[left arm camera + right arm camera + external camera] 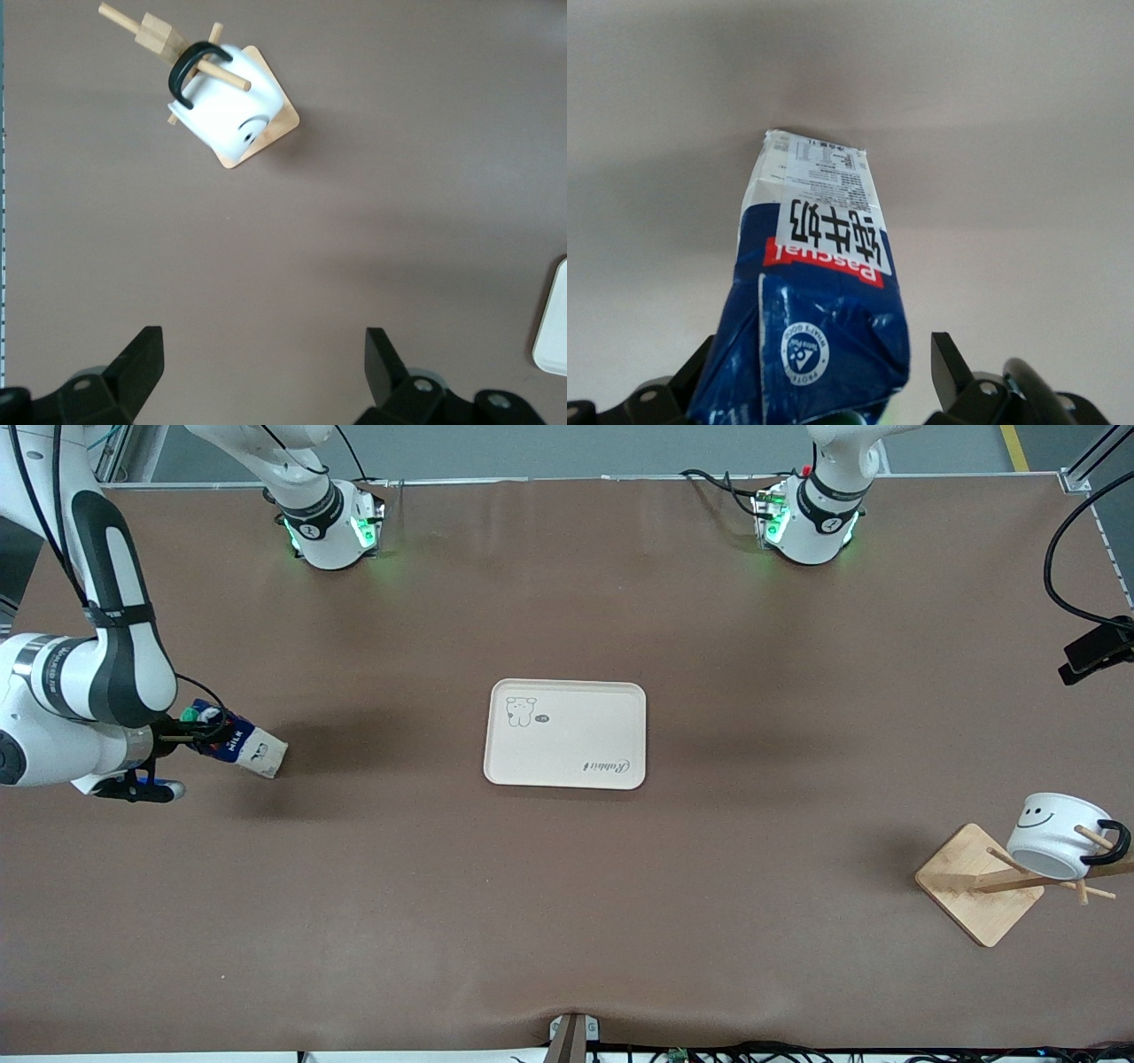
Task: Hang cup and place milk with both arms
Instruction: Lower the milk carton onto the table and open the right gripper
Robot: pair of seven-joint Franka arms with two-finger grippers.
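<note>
The milk (239,746) stands upright on the brown table near the right arm's end, its pale bottom resting on the table and its capped top between the fingers of my right gripper (193,733). In the right wrist view the milk (819,266) fills the space inside the right gripper (824,345); one finger stands visibly apart from it, so the gripper is open. The cup (1054,837) hangs by its black handle on a peg of the wooden rack (970,886) at the left arm's end. My left gripper (263,336) is open and empty above bare table, away from the cup (232,119).
A cream tray (567,691) lies at the middle of the table, and its corner (554,328) shows in the left wrist view. My black left gripper (1094,651) with a cable hangs above the table at the left arm's end.
</note>
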